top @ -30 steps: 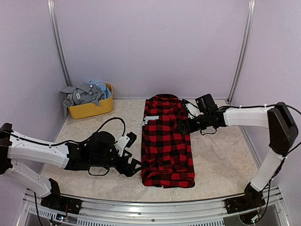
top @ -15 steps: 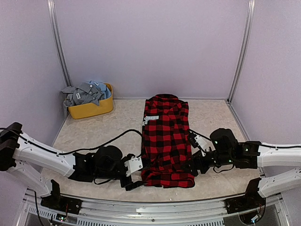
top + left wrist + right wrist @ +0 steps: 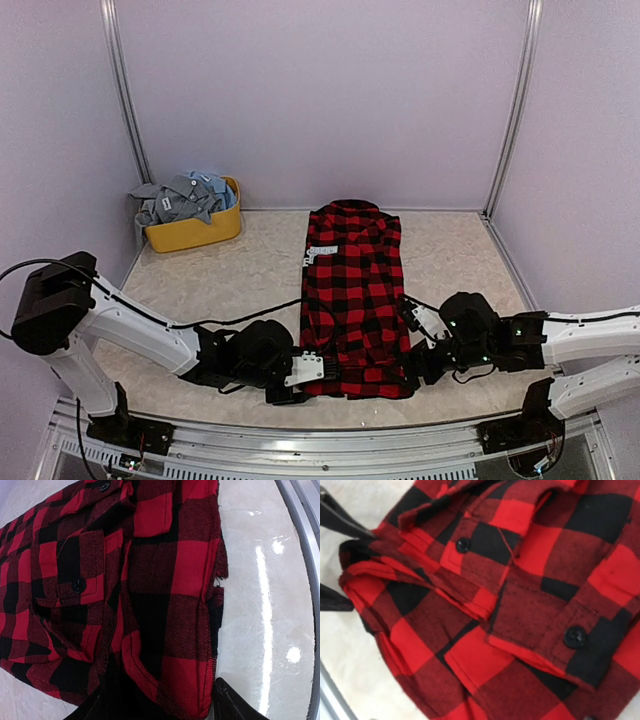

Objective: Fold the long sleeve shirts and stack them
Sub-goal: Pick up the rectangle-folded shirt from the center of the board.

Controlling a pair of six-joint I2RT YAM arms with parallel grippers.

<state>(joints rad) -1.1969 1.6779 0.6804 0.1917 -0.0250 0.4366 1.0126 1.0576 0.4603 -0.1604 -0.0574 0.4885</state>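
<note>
Near hem of flannel shirt (image 3: 352,290) lies at 3 o'clock of left gripper (image 3: 315,368), 9 o'clock of right gripper (image 3: 412,365); jaws straddle it, clamping indeterminate

Top external: fixed high behind the arm bases, facing down and forward over the pale speckled bench (image 3: 230,285) to the lilac back wall (image 3: 320,100); distant, whole scene.
Left wrist, right wrist: very close over the red-and-black check flannel shirt (image 3: 352,300).
Shared by all: the shirt's near end.

Far off on my left, a yellow tub (image 3: 190,237) sits on the speckled beige worktop (image 3: 250,285) by the lilac wall (image 3: 320,100).
</note>
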